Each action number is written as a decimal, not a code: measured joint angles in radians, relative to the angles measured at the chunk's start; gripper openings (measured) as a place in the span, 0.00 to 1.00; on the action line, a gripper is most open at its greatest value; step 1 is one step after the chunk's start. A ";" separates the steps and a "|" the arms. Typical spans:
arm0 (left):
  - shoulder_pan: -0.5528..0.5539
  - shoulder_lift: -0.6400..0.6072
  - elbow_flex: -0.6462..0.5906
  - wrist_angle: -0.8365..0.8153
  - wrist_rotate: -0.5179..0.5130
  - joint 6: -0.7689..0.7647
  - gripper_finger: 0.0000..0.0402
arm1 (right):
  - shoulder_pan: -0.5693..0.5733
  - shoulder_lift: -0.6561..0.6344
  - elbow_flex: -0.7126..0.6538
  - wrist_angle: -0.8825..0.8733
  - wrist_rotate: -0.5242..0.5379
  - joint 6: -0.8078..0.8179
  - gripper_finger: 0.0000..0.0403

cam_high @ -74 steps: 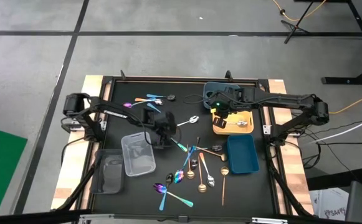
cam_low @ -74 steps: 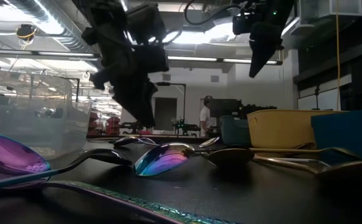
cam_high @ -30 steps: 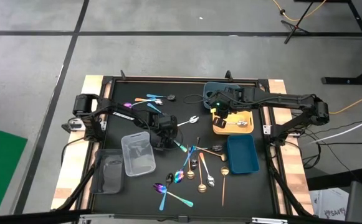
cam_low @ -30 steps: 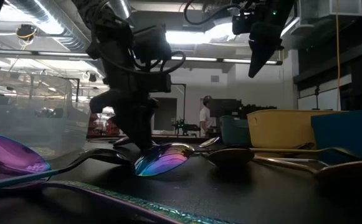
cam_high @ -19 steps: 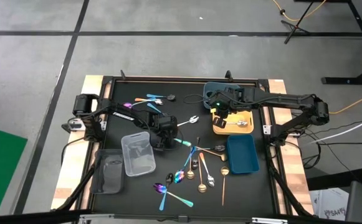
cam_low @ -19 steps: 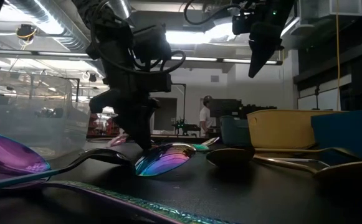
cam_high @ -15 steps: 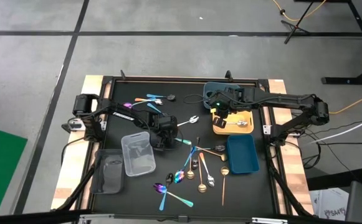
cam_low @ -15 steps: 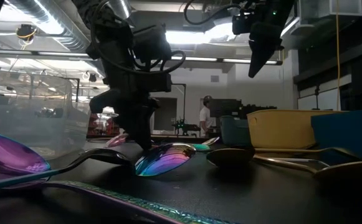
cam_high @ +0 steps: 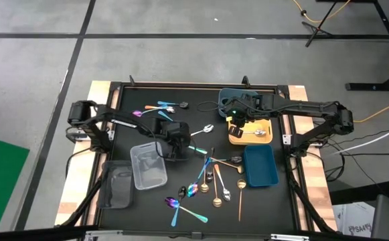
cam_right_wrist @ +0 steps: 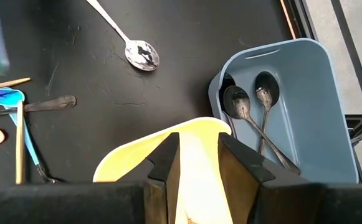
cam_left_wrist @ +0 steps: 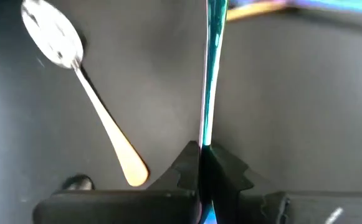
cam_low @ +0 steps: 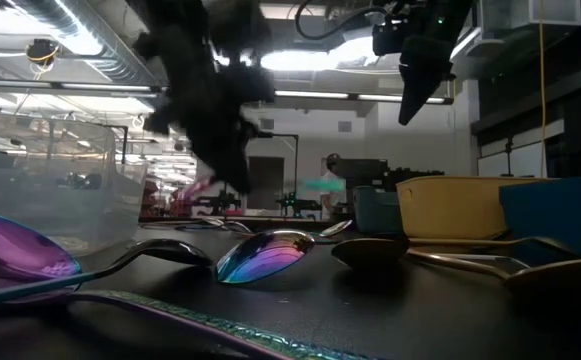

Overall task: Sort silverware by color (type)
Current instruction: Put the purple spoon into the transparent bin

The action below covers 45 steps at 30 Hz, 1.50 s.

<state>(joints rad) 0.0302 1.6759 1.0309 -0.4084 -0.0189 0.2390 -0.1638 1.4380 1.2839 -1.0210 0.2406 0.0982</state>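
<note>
Two end effectors: your left end effector (cam_left_wrist: 200,163) is clamped on the teal spoon (cam_left_wrist: 210,74), lifted off the bench (cam_high: 147,211) near centre; your right end effector (cam_right_wrist: 197,155), fingers parted, hovers at two o'clock above the yellow tray (cam_high: 266,138).

- A black tabletop (cam_high: 150,204) with wooden side edges is sitting on a grey floor (cam_high: 181,60).
- A clear plastic tray (cam_high: 148,166) is lying left of centre, with a second clear tray (cam_high: 119,185) just beside it, nearer and farther left.
- A yellow tray (cam_high: 266,137) is resting right of centre, a grey-blue tray (cam_right_wrist: 314,99) touching its far side.
- A dark blue tray (cam_high: 260,166) is sitting near the yellow one.
- Orange cable (cam_high: 381,107) is trailing across the floor at right.
</note>
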 joint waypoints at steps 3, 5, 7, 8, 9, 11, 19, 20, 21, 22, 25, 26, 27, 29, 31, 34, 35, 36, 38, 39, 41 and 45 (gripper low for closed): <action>-0.035 -0.030 0.050 -0.072 0.001 0.000 0.03 | 0.000 0.000 0.000 0.000 0.000 0.000 0.24; -0.063 -0.049 0.085 -0.133 0.003 0.000 0.03 | 0.000 0.000 0.000 0.000 0.001 0.000 0.24; -0.096 -0.072 0.115 -0.187 0.003 0.000 0.03 | 0.000 0.000 0.000 0.000 0.001 0.000 0.24; -0.111 -0.076 0.131 -0.220 0.003 0.000 0.03 | 0.000 0.000 0.000 0.000 0.001 0.000 0.24; -0.128 -0.080 0.152 -0.252 0.003 0.000 0.03 | 0.000 0.000 0.000 0.000 0.001 0.000 0.24; -0.166 -0.091 0.182 -0.347 0.003 0.000 0.03 | 0.000 0.000 0.000 0.000 0.001 0.000 0.24; -0.299 -0.100 0.247 -0.653 -0.001 -0.104 0.03 | 0.000 0.000 0.000 0.000 0.001 0.000 0.24; -0.312 -0.100 0.247 -0.690 -0.002 -0.133 0.03 | 0.000 0.000 0.000 0.000 0.001 0.000 0.24; -0.327 -0.100 0.247 -0.732 -0.005 -0.162 0.03 | 0.000 0.000 0.000 0.000 0.001 0.000 0.24; -0.341 -0.100 0.246 -0.764 -0.008 -0.187 0.03 | 0.000 0.000 0.000 0.000 0.001 0.000 0.24; -0.380 -0.100 0.246 -0.790 -0.024 -0.237 0.02 | 0.000 0.000 0.000 0.001 0.001 0.000 0.24; -0.391 -0.100 0.246 -0.795 -0.024 -0.251 0.02 | 0.000 0.000 0.000 0.001 0.001 0.000 0.24; -0.401 -0.101 0.246 -0.790 -0.027 -0.266 0.02 | 0.000 0.000 0.000 0.001 0.001 0.000 0.24; -0.423 -0.103 0.246 -0.791 -0.051 -0.294 0.02 | 0.000 0.000 0.000 0.001 0.001 0.000 0.24; -0.440 -0.106 0.246 -0.795 -0.078 -0.315 0.02 | 0.000 0.000 0.000 0.001 0.001 0.000 0.24; -0.464 -0.114 0.246 -0.831 -0.094 -0.337 0.02 | 0.000 0.000 0.000 0.001 0.001 0.000 0.24; -0.469 -0.121 0.246 -0.838 -0.101 -0.352 0.02 | 0.000 0.000 0.000 0.001 0.001 0.000 0.24; -0.473 -0.129 0.246 -0.846 -0.109 -0.369 0.02 | 0.000 0.000 0.000 0.001 0.001 0.000 0.24; -0.485 -0.148 0.246 -0.874 -0.126 -0.397 0.02 | 0.000 0.000 0.000 0.001 0.001 0.000 0.24; -0.488 -0.158 0.246 -0.888 -0.135 -0.411 0.02 | 0.000 0.000 0.000 0.002 0.001 0.000 0.24; -0.494 -0.183 0.246 -0.927 -0.157 -0.440 0.02 | 0.000 0.000 0.000 0.003 0.001 0.000 0.24; -0.498 -0.209 0.246 -0.980 -0.163 -0.483 0.02 | 0.000 0.000 0.000 0.002 0.001 0.001 0.24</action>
<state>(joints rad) -0.4679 1.4670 1.2766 -1.3885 -0.1820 -0.2441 -0.1638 1.4380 1.2839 -1.0187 0.2417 0.0990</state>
